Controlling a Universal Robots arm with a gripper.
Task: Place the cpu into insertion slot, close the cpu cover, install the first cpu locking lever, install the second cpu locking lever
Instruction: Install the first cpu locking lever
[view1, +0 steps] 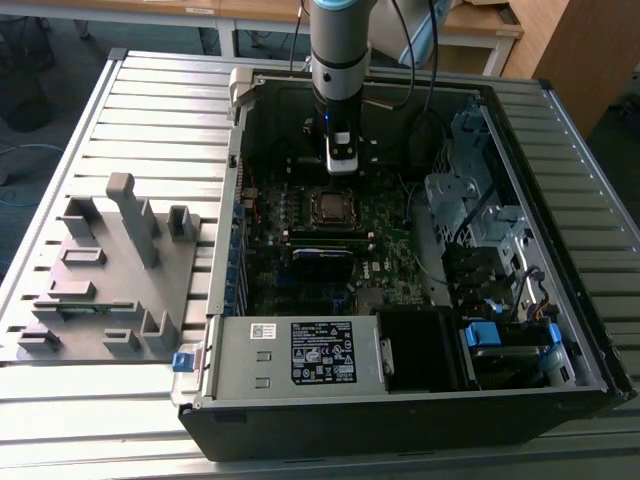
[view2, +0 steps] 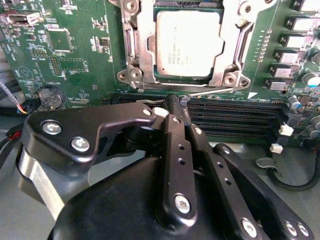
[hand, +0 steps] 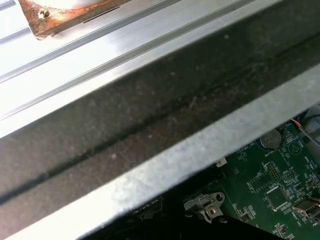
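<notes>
The cpu (view2: 187, 42), a dull silver square, lies in the insertion slot (view1: 330, 207) on the green motherboard (view2: 75, 55). The cpu cover (view2: 145, 45), a silvery frame, lies flat around it. A thin metal locking lever (view2: 212, 91) runs along the socket's edge nearest the gripper. My gripper (view2: 173, 103) is shut, its black fingertips together right at that lever's free end; whether they pinch it I cannot tell. In the exterior view the gripper (view1: 342, 165) hangs inside the open computer case, just behind the socket.
Black memory slots (view2: 235, 117) lie just beside the fingertips. The case wall (hand: 150, 125) and drive cages (view1: 470, 200) close in around the board. A grey fixture plate (view1: 110, 270) lies on the slatted table at the exterior view's left.
</notes>
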